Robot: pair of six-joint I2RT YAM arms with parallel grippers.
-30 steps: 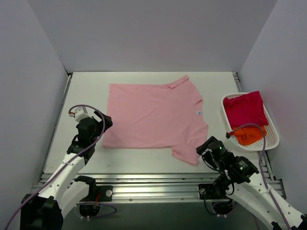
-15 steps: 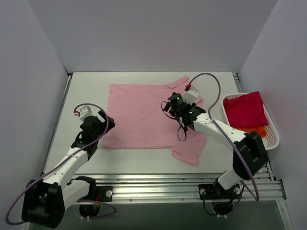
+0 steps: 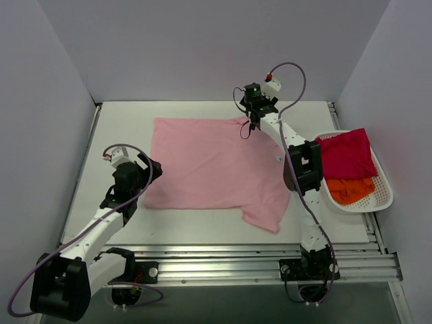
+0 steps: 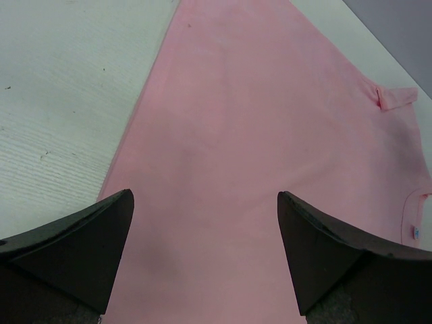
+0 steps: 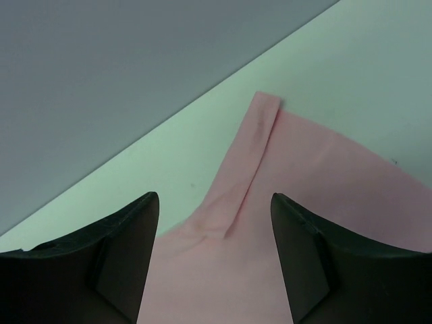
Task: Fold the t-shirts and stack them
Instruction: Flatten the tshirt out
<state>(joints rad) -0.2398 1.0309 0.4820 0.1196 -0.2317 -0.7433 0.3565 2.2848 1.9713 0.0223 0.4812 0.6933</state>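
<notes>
Pink t-shirt [image 3: 216, 165] lies flat; we hold our right end effector [image 5: 214, 199], open and empty, over its far sleeve [image 5: 260, 128].

My top camera is fixed high behind the arm bases and looks down and forward on the whole table [image 3: 121, 128], far enough to hold the pink shirt [image 3: 209, 162] and the basket [image 3: 382, 191] together. The left wrist camera looks from close, past the left gripper [image 4: 204, 202], across the shirt from its left side. The right wrist camera looks past the right gripper [image 5: 214, 202] toward the back wall [image 5: 135, 61], and both catch the same far sleeve [image 5: 260, 128].
</notes>
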